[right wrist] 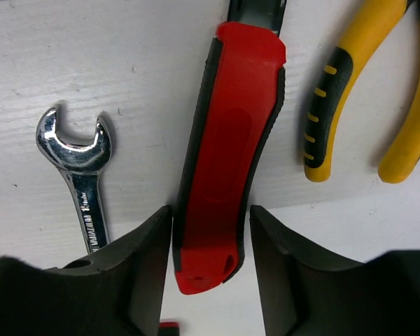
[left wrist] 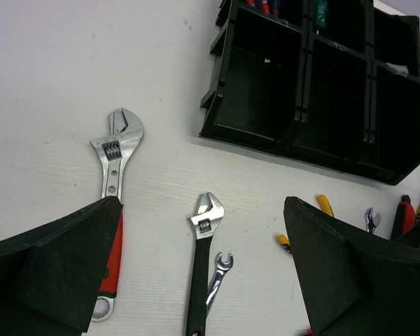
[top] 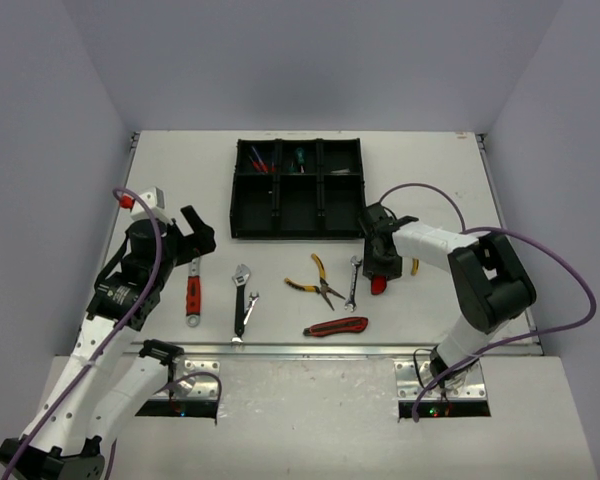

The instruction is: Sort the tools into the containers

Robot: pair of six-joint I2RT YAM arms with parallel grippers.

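Black plastic tray [top: 295, 235], top view, upper centre: screwdrivers [top: 260, 160] lie in its far compartments, and open tabletop [top: 170, 170] shows to its left and right. The loose tools lie in a row below its near wall. My left gripper [top: 185, 238] hangs over the red-handled wrench [top: 193, 290]; my right gripper [top: 378, 270] sits off the tray's lower-right corner.

Left wrist view: jaws wide apart, black-handled wrench [left wrist: 199, 259] lower centre.

Right wrist view: fingers [right wrist: 140, 266] pressed against both sides of a red-handled tool [right wrist: 231, 126], spanner [right wrist: 80, 168] left, yellow pliers [right wrist: 336, 91] right.
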